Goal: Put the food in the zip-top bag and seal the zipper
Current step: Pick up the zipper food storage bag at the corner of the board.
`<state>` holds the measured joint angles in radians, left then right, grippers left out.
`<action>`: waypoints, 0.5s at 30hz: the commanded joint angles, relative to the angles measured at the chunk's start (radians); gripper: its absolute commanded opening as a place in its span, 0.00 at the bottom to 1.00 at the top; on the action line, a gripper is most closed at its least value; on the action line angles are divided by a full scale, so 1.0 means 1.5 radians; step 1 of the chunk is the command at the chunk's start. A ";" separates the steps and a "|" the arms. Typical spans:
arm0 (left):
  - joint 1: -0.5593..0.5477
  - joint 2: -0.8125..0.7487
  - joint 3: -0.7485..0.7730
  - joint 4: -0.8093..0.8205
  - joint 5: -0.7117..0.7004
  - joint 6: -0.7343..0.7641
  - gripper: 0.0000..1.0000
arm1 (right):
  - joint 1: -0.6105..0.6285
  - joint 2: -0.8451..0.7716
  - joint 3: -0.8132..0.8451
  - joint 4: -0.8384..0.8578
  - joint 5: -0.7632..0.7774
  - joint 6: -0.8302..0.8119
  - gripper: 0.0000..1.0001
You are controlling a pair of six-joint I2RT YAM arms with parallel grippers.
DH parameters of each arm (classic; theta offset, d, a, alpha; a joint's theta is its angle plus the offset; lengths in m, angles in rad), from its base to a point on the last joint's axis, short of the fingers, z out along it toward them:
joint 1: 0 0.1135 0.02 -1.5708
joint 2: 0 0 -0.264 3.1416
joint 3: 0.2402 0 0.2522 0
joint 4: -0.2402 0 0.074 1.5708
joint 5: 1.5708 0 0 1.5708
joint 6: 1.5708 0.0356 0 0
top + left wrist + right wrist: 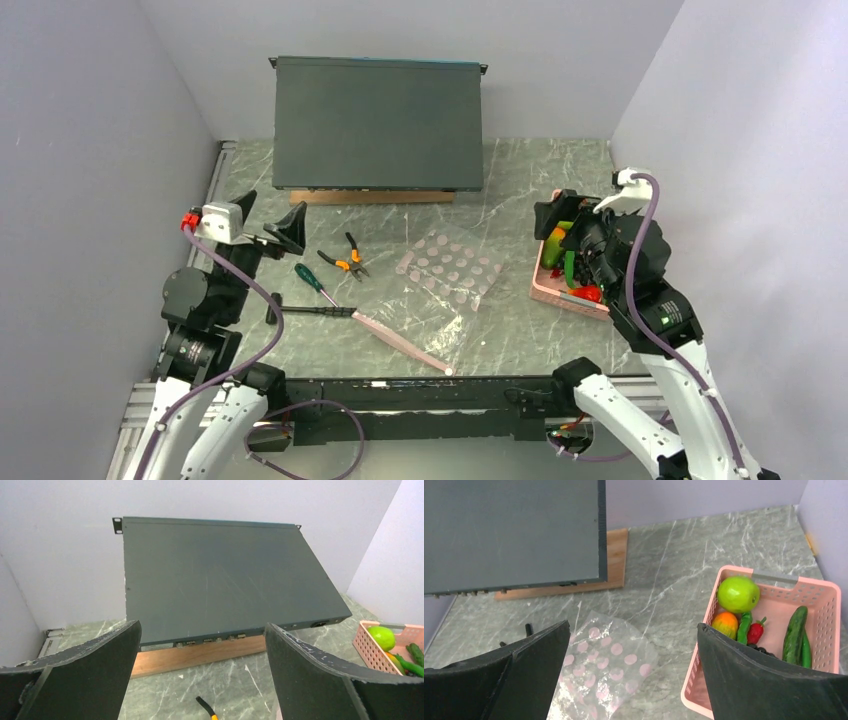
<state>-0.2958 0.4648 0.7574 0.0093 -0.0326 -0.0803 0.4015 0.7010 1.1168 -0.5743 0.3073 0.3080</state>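
Clear zip-top bag [445, 285] with pale pink dots, zipper [400, 343] pink; basket [830, 620] pink, perforated; fruit [738, 594] lime-green, piece [725, 624] orange-yellow, chili [755, 631] red, cucumber [795, 634] dark green; table [704, 555] grey-green marbled; pliers [345, 262] orange-handled, screwdriver [308, 278] green-handled.

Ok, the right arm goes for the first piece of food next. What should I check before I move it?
1. The right fingers are open and empty: ok.
2. The left fingers are open and empty: ok.
3. Food within view and uncovered: the lime-green fruit, orange-yellow piece, red chili and cucumber all lie in the pink basket: ok.
4. The zip-top bag lies flat on the table: ok.
5. The zipper is open: cannot tell.
6. The bag is free of the black-handled tool, whose tip ends at the zipper: cannot tell.
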 commanded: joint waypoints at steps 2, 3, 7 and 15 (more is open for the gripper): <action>0.004 0.003 0.043 -0.079 0.016 -0.022 0.99 | -0.002 0.008 -0.039 0.008 -0.042 0.024 1.00; 0.003 0.004 0.051 -0.102 0.010 -0.022 0.99 | -0.002 0.017 -0.045 0.004 -0.044 0.031 1.00; 0.004 0.021 0.079 -0.182 0.010 -0.015 0.99 | -0.002 0.105 -0.046 -0.036 -0.076 0.074 1.00; 0.003 -0.011 0.014 -0.220 0.037 -0.024 0.99 | 0.075 0.156 -0.166 0.083 -0.186 0.149 1.00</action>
<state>-0.2958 0.4808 0.8219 -0.2848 -0.0097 -0.0998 0.4198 0.9340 0.9081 -0.5636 0.1143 0.4568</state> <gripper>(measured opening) 0.989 0.994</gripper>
